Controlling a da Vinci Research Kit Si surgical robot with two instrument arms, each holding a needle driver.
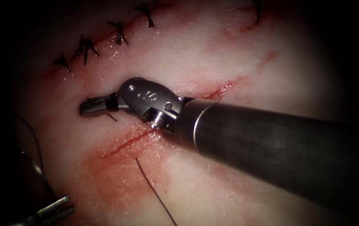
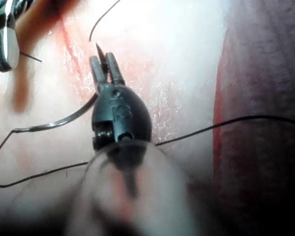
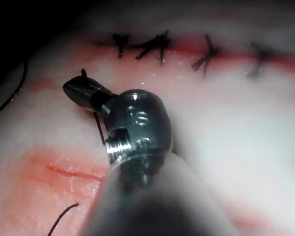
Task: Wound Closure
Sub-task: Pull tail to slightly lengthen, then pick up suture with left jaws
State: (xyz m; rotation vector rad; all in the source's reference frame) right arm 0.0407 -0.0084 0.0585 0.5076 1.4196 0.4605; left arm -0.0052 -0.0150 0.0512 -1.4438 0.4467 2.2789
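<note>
Nearest, on the left side of the cut (image 1: 127, 141), the left hand (image 1: 60, 208) sits low over the tissue (image 1: 238, 62). Its two jaws are slightly spread and the needle is between them. In the left wrist view the needle's tip shows just past that tool's jaws. Its middle is hidden behind the tool's head, and what shows of the curve is out of the tissue and held by the left tool. Thread (image 2: 34, 176) leaves the needle's free end, bends back in a loose loop and runs on under the shaft and across the tissue. Next, a length of thread comes out of the tissue just on the near side of the cut and trails toward the viewer. The cut is an open red slit running on a slant, with red fluid (image 1: 116, 175) staining the tissue around it. The right shaft lies across it. Just beyond the cut, the right hand (image 1: 88, 108) points left, its jaws pressed together. In the right wrist view a short dark strand of thread sticks out at the jaws and another runs down from them to the tissue, so it looks to be pinching the thread. I cannot tell where that strand enters the tissue. Farthest back, a row of dark stitches (image 1: 86, 47) closes a second cut.
</note>
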